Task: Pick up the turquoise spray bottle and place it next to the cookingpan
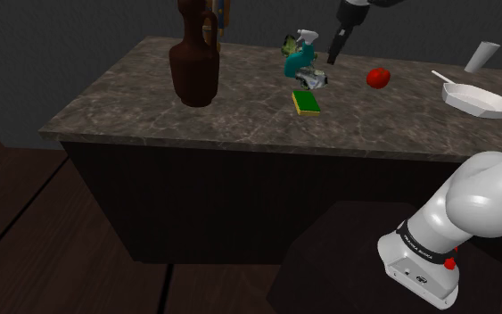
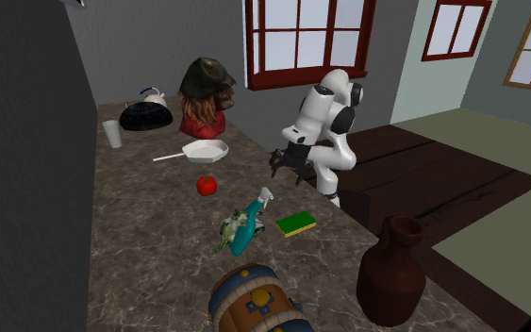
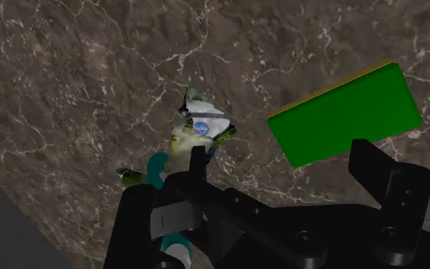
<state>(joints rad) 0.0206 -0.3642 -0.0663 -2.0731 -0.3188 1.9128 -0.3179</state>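
1. Bench [image 1: 124, 111]: dark marbled stone top.
2. Gripper [image 3: 280, 149]: held above the bench, clear of the surface. Its fingers are spread wide and nothing is pinched between them.
3. Turquoise spray bottle [image 1: 298, 62]: around the middle of the bench. It is tilted, white trigger head uppermost, leaning against a small green-and-white toy figure [image 3: 198, 126]. In the wrist view it sits partly hidden behind one finger, untouched.
4. Green sponge with yellow underside [image 1: 308, 103]: lies flat just beside the bottle, on the side toward the bench's front edge in the shoulder view.
5. White frying pan [image 1: 481, 100]: near the bench's end at the shoulder view's right, well apart from the bottle, handle pointing back toward it.
6. Red round fruit [image 1: 378, 78]: sits between bottle and pan.
7. White cup [image 1: 481, 55]: upright behind the pan, toward the far edge.
8. Brown jug [image 1: 193, 67]: upright, on the far side of the bottle from the pan, near the other end.
9. The arm reaches in from the stand, gripper hanging on the pan side of the bottle.
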